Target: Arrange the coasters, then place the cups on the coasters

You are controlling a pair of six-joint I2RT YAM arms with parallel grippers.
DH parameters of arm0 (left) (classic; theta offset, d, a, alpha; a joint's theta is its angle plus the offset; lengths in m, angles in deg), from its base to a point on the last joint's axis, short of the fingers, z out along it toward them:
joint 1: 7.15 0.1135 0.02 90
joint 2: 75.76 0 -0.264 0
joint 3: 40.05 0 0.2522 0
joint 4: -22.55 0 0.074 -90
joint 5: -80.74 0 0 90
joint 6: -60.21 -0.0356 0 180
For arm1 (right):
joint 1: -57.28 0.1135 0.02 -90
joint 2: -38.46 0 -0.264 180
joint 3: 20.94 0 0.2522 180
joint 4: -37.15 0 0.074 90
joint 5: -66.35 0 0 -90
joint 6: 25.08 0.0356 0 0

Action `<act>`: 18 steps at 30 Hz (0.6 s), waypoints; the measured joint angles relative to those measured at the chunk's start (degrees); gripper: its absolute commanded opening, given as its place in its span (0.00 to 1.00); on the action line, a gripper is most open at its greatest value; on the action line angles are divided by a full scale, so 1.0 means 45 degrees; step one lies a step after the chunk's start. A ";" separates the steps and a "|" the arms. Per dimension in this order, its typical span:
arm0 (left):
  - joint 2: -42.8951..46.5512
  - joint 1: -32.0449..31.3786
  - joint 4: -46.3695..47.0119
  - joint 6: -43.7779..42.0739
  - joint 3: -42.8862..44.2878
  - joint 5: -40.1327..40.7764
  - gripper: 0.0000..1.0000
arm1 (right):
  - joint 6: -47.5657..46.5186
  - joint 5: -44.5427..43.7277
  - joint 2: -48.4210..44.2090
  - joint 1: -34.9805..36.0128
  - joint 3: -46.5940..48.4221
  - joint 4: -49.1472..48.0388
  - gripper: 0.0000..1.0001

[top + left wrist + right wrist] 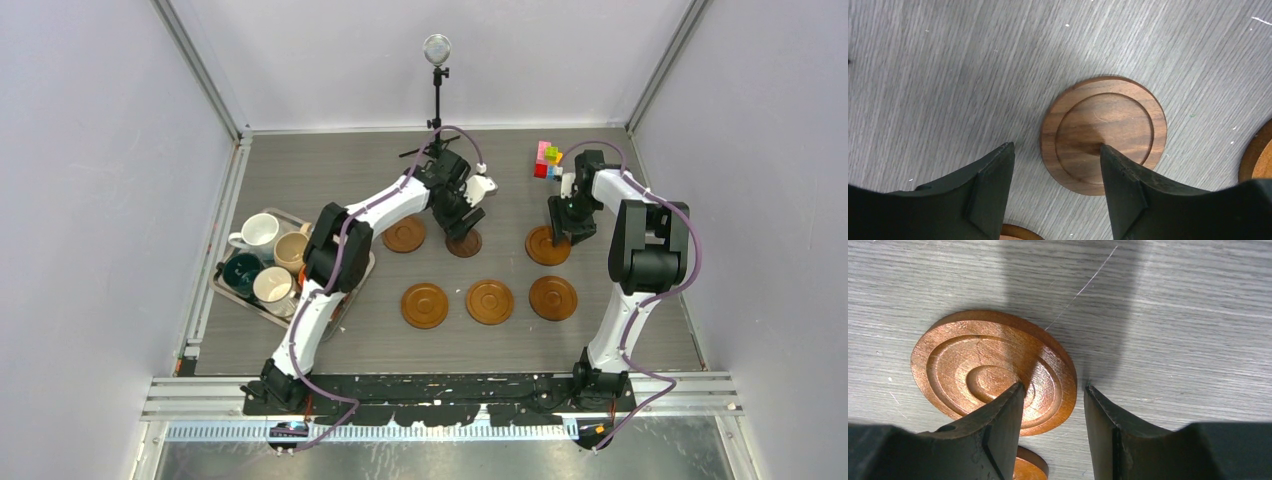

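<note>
Left gripper (1055,146) – jaws wide, gripping nothing, astride the dark coaster's (1103,120) rim on the table. Right gripper (1054,386) – partly open astride a brown coaster (978,365), seemingly released. We note cups (258,232) in the tray (268,211).

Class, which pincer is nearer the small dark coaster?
Left. The left pincer hangs directly over the dark coaster. The right pincer is off to its right, straddling the rim of a lighter coaster.
</note>
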 measured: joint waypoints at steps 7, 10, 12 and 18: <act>-0.0087 -0.0151 -0.0121 0.0010 0.0170 -0.0175 0.53 | 0.0034 0.0010 0.0015 0.0000 0.0073 0.0151 0.60; -0.0112 -0.0243 -0.0121 0.0019 0.0199 -0.0228 0.51 | 0.0063 0.0015 0.0024 0.0000 0.0214 0.0204 0.60; -0.0165 -0.0321 -0.0107 0.0029 0.0267 -0.0233 0.51 | 0.0073 0.0024 0.0029 0.0000 0.0296 0.0228 0.60; -0.0461 -0.0510 -0.0092 0.0189 0.0743 -0.0238 0.49 | 0.0126 0.0102 0.0029 0.0000 0.0432 0.0277 0.61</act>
